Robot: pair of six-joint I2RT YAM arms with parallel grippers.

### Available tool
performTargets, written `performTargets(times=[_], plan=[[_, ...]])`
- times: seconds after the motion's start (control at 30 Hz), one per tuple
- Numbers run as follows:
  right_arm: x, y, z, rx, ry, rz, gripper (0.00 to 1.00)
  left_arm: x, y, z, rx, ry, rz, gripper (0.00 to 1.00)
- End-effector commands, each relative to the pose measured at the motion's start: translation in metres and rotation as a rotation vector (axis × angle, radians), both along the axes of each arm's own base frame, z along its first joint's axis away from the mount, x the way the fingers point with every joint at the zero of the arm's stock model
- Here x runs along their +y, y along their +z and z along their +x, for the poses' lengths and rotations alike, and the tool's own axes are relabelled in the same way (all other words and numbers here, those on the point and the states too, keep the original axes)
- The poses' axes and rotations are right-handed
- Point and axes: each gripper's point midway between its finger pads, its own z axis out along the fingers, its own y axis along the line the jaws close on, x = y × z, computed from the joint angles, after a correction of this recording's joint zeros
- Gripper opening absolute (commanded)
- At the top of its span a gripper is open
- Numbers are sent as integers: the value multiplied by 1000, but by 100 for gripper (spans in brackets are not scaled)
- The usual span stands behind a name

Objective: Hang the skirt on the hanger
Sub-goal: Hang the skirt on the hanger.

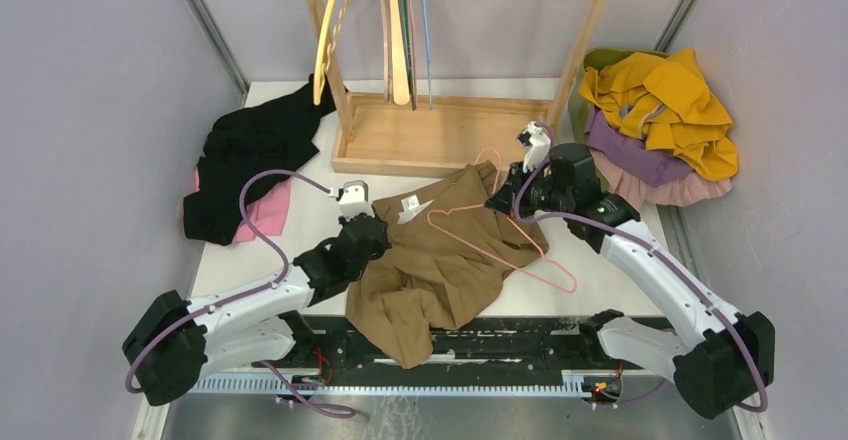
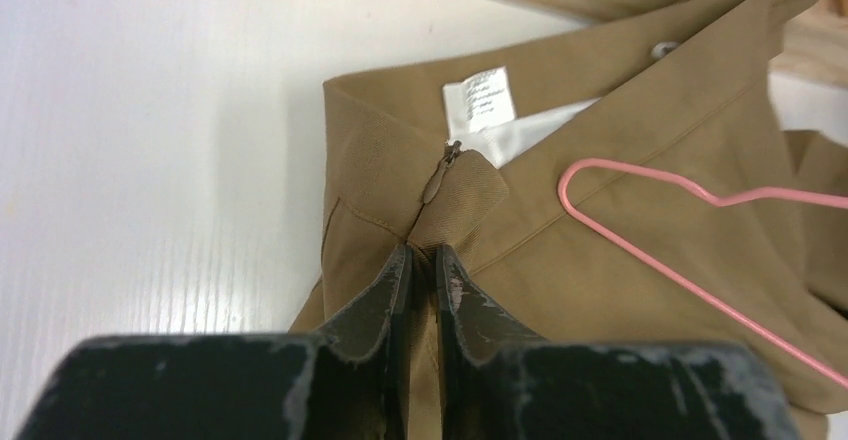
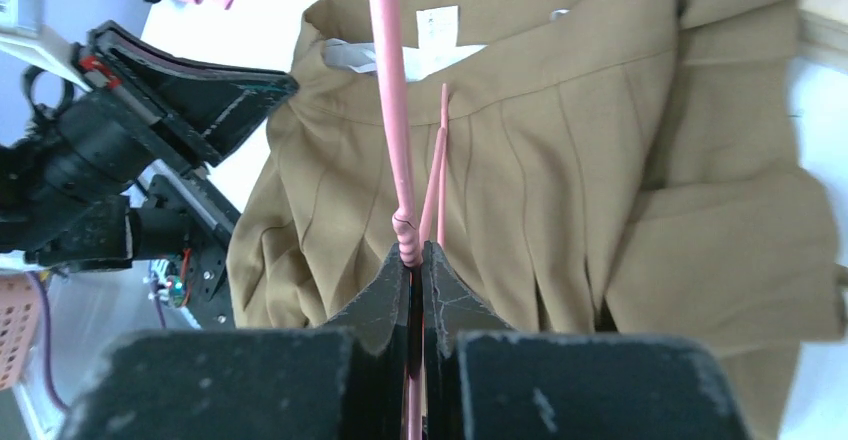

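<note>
At skirt (image 2: 640, 160) waistband, left pincer (image 2: 422, 265) pinches fabric; right pincer (image 3: 414, 260) grips pink hanger (image 3: 388, 80).

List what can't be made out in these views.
- Print on the skirt label: left wrist view, too small and blurred.
- The pink hanger: right wrist view, the hook leaves the top edge; the part below its twist is hidden between the right hand fingers.
- Rack hangers: top view, tops cut by the frame edge.
- Fabric pinched in the left hand: left wrist view, covered by its own fingers.
</note>
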Motion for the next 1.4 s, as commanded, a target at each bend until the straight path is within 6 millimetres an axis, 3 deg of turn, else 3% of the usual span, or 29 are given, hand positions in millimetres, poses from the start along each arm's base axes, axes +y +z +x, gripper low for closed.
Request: performTargets(times=[0.0, 0.3, 0.37, 0.47, 0.57, 0.67, 0.77, 0.9, 1.07, 1.37], plan=[[-27, 34, 12, -114, -109, -58, 1, -12, 60, 29, -152, 3, -65, 18], [-68, 40, 27, -100, -258, -98, 1, -23, 98, 83, -222, -59, -165, 18], [-76, 44, 32, -97, -288, -89, 1, -29, 117, 97, -257, -88, -186, 18], [-84, 53, 37, -106, -315, -72, 1, -41, 162, 116, -331, -131, -221, 18], [-88, 70, 39, -131, -327, -52, 1, -46, 202, 117, -405, -166, -240, 19], [-85, 85, 36, -153, -312, -20, 1, -44, 218, 102, -448, -198, -279, 19], [-77, 95, 31, -168, -267, 25, 1, -39, 193, 77, -437, -232, -338, 19], [-65, 98, 22, -164, -196, 74, 1, -29, 120, 39, -372, -263, -408, 20], [-52, 91, 12, -148, -119, 137, 1, -14, 54, -4, -317, -263, -527, 21], [-31, 82, -13, -85, 25, 251, 1, 10, 15, -14, -279, -170, -495, 22]])
